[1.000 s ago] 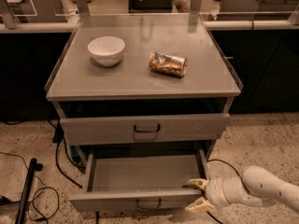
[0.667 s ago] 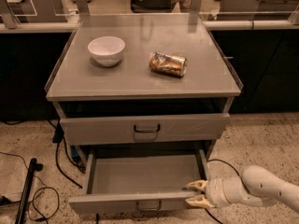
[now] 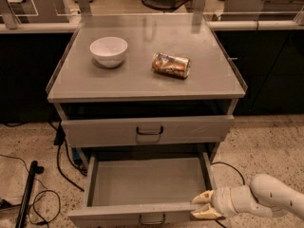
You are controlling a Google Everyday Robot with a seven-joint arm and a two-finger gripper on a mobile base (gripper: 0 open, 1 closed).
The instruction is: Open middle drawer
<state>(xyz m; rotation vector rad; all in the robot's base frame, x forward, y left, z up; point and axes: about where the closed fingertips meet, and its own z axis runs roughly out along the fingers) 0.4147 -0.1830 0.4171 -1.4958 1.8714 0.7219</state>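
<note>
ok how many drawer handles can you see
2. The upper handle is on the closed upper drawer; the lower handle is on the open middle drawer, at the bottom edge. The gripper is at that drawer's front right corner. Another may be hidden below.

the desk (image 3: 142,87) top is smooth grey metal with a dull sheen, with faint reflections toward its back edge. the bowl (image 3: 109,51) near the back left corner is glossy white (ceramic or plastic, hard to tell). the crumpled packet (image 3: 171,64) right of centre is shiny foil. the middle drawer (image 3: 147,182) is matt grey metal, its handle (image 3: 152,219) dark. the gripper (image 3: 202,206), below the desk's front right corner, is smooth cream plastic. the floor (image 3: 266,141) is speckled and looks like rough stone.
</note>
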